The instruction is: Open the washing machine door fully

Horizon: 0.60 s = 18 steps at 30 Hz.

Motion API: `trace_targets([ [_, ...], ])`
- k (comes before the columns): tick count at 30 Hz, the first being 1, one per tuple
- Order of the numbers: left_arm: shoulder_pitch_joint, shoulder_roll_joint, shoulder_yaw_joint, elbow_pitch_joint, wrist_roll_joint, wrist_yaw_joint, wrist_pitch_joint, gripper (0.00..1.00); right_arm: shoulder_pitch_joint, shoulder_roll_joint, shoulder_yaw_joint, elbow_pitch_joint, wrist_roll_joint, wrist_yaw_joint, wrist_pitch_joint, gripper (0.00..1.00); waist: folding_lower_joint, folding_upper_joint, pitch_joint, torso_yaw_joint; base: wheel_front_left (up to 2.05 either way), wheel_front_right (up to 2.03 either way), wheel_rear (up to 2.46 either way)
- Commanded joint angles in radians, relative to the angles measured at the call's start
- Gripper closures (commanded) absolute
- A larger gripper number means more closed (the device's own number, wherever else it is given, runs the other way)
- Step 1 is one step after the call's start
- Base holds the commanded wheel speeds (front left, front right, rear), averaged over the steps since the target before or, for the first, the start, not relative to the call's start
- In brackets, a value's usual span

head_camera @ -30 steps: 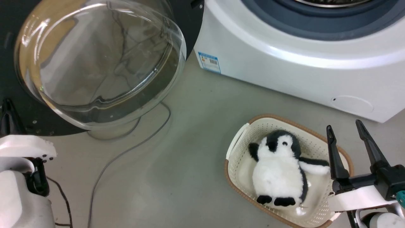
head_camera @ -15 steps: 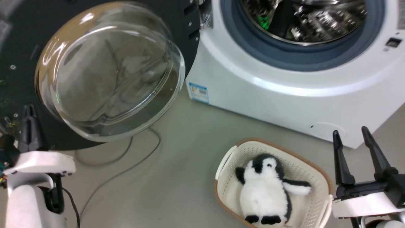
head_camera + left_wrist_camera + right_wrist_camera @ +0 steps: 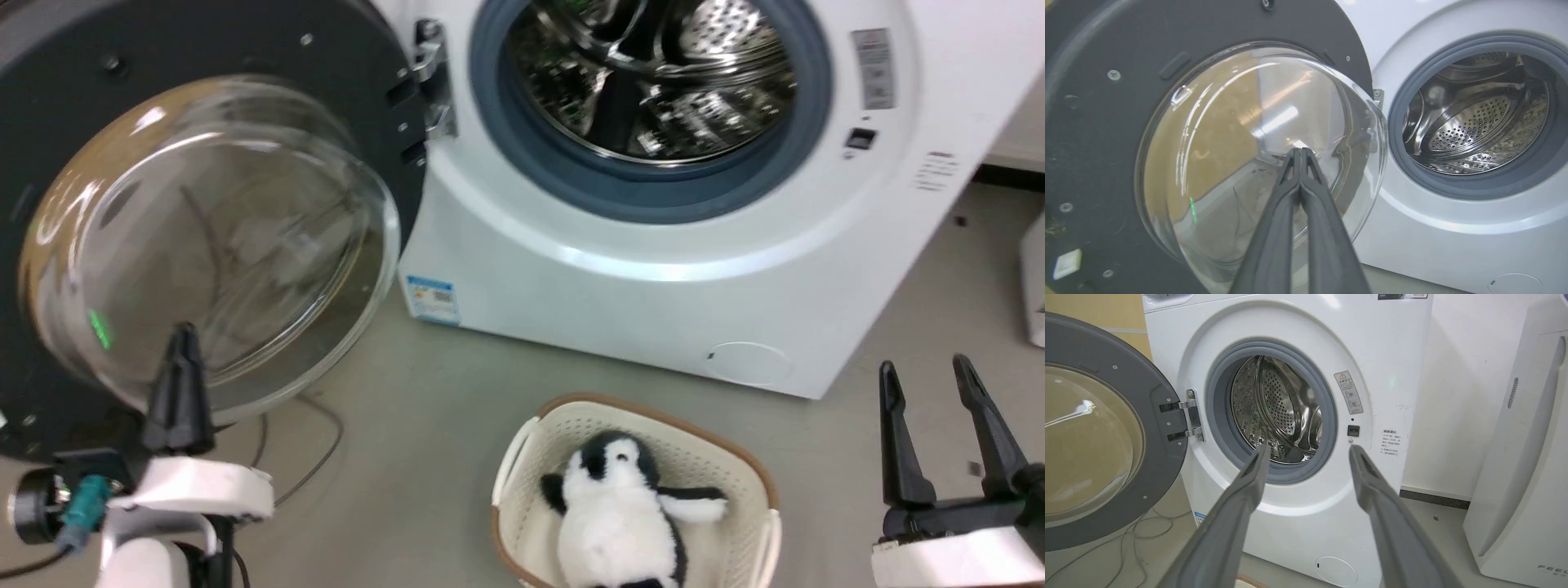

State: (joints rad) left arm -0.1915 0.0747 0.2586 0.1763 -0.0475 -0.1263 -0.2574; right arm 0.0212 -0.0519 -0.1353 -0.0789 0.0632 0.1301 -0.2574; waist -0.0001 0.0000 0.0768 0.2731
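Most of the swing looks done: the washing machine door (image 3: 204,229) hangs wide open, left of the washing machine (image 3: 620,278), drum (image 3: 653,73) exposed. Both arms empty: left jaws together before its glass, right jaws apart.

Left pincer (image 3: 183,335) had 2 long dark tapered fingers (image 3: 178,400), white wrist shell (image 3: 200,486), teal plug (image 3: 82,502). Right pincer (image 3: 924,367) had 2 likewise, white-shelled.
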Motion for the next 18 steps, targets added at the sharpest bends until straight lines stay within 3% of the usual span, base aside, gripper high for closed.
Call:
trace_targets([
  [1, 0.022, -0.005, -0.013, -0.006, -0.002, -0.002, -0.004, 1.0, 0.017, 0.002, -0.001, -0.004, 0.005, 0.001, -0.004, 0.0, 0.0001, 0.0, -0.028, -0.036, 0.0, 0.0, 0.0],
  [2, 0.032, -0.007, -0.023, -0.01, -0.003, -0.002, -0.004, 1.0, 0.022, 0.002, -0.002, -0.004, 0.007, 0.001, -0.004, 0.0, 0.0001, 0.0, -0.034, -0.046, 0.0, 0.0, 0.0],
  [3, 0.042, -0.008, -0.034, -0.015, -0.003, -0.003, -0.004, 0.73, 0.028, 0.002, -0.003, -0.003, 0.009, 0.001, -0.004, 0.0, 0.0001, 0.0, -0.04, -0.055, 0.0, 0.0, 0.0],
  [4, 0.051, -0.01, -0.045, -0.021, -0.003, -0.003, -0.004, 0.13, 0.035, 0.002, -0.004, -0.002, 0.009, 0.001, -0.004, 0.0, 0.0001, 0.0, -0.045, -0.064, 0.0, 0.0, 0.0],
  [5, 0.06, -0.011, -0.056, -0.027, -0.001, -0.003, -0.004, 0.0, 0.04, 0.002, -0.005, 0.0, 0.01, 0.001, -0.004, 0.0, 0.0001, 0.0, -0.05, -0.072, 0.0, 0.0, 0.0],
  [18, 0.15, -0.019, -0.149, -0.02, -0.03, -0.004, -0.004, 0.0, 0.079, 0.002, 0.012, 0.024, 0.027, 0.001, -0.004, 0.0, 0.0001, 0.0, -0.079, -0.188, 0.0, 0.0, 0.0],
])
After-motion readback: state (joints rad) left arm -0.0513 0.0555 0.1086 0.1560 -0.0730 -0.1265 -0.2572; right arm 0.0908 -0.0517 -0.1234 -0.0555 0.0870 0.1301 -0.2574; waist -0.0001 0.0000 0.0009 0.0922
